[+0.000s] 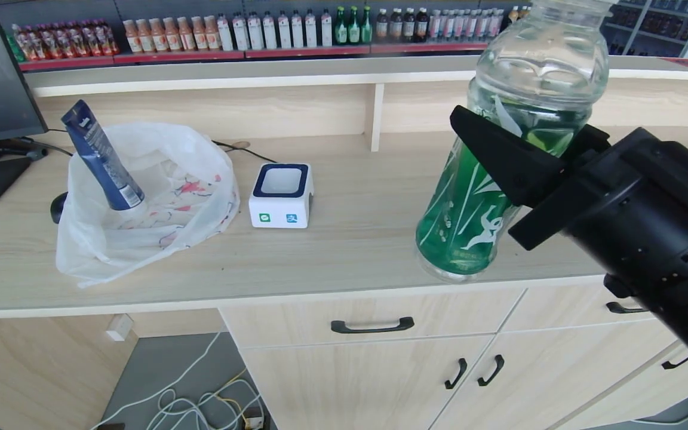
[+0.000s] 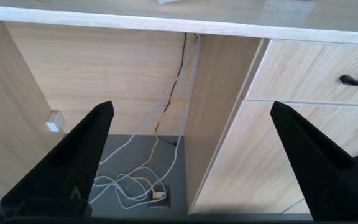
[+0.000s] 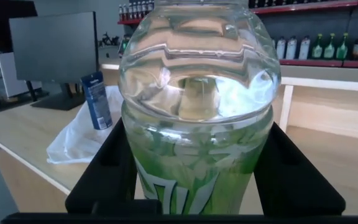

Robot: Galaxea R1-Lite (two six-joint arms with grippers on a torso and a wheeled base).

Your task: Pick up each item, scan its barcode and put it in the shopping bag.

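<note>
Bottle, one, green-labelled and clear-topped, hangs above the counter's right end, clamped between the right gripper's two fingers. One blue tube stands in the one white shopping bag at the left; one scanner sits between bag and bottle. The left gripper, fingers wide apart and holding nothing, hangs below the counter edge.

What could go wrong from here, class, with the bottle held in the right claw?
1. The smooth green-labelled bottle sits tilted in the right claw, so it might slip.
2. The scanner stands between bottle and shopping bag; a low pass could knock it.
3. The bag is limp and a blue tube leans inside; the bottle may topple it.
</note>
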